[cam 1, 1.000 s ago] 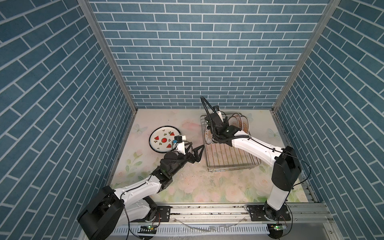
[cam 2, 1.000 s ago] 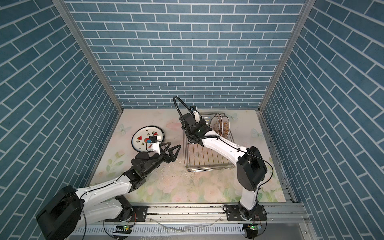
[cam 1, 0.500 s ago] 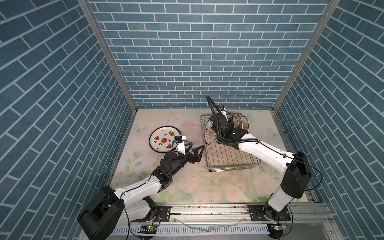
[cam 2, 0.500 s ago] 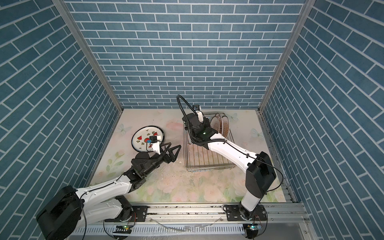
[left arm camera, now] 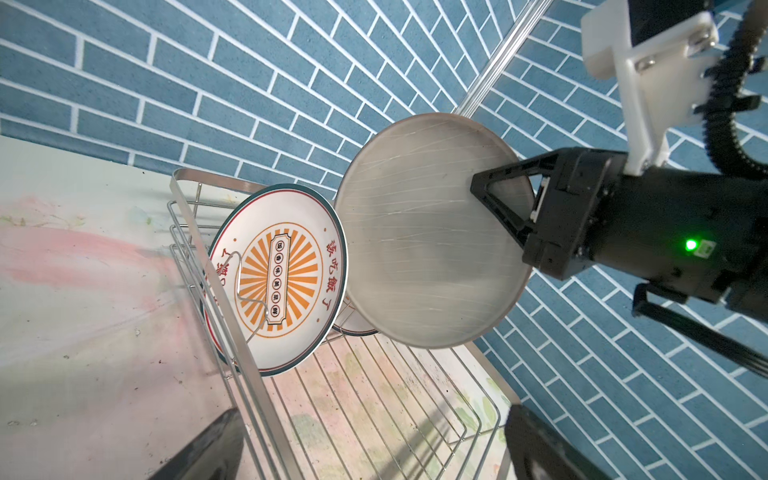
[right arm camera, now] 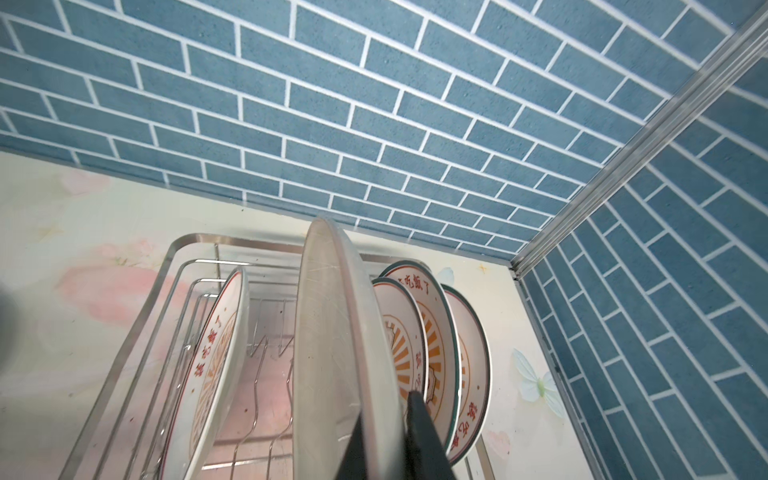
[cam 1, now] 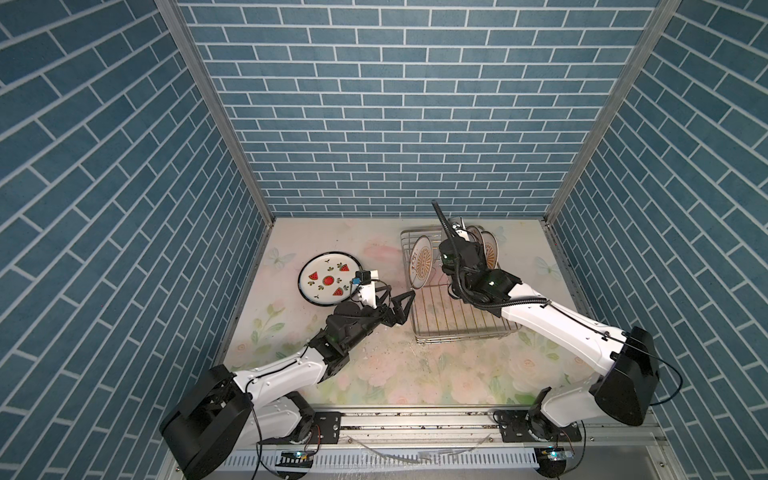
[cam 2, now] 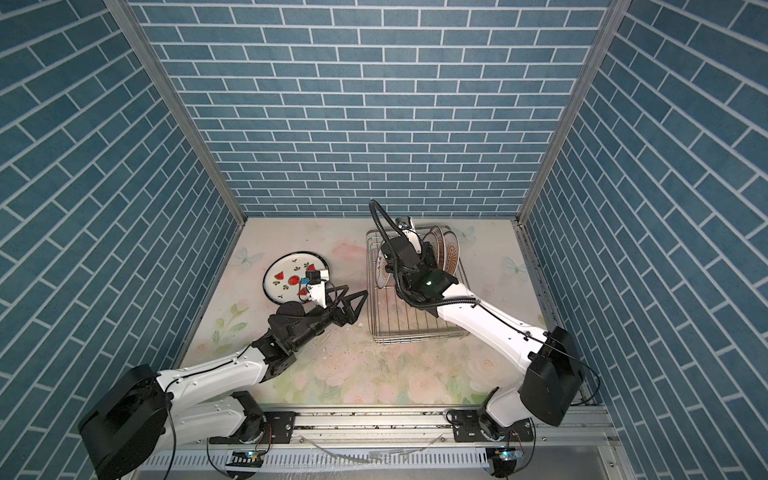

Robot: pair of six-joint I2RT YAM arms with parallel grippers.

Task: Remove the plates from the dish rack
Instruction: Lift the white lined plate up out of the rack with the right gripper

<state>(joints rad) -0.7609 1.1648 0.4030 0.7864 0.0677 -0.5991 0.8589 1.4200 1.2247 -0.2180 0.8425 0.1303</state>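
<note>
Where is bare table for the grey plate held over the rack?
Free: the front strip between dish rack and front rail, and the back patch between watermelon plate and rack. Crowded: the open left gripper fills the gap at the rack's left side.

Around me stand blue brick walls [cam 1: 395, 124]; beneath me the floral surface [cam 1: 386, 376], flecked with dark specks [cam 1: 380, 353], perhaps crumbs; a metal rail [cam 1: 415, 426] fronts it.
</note>
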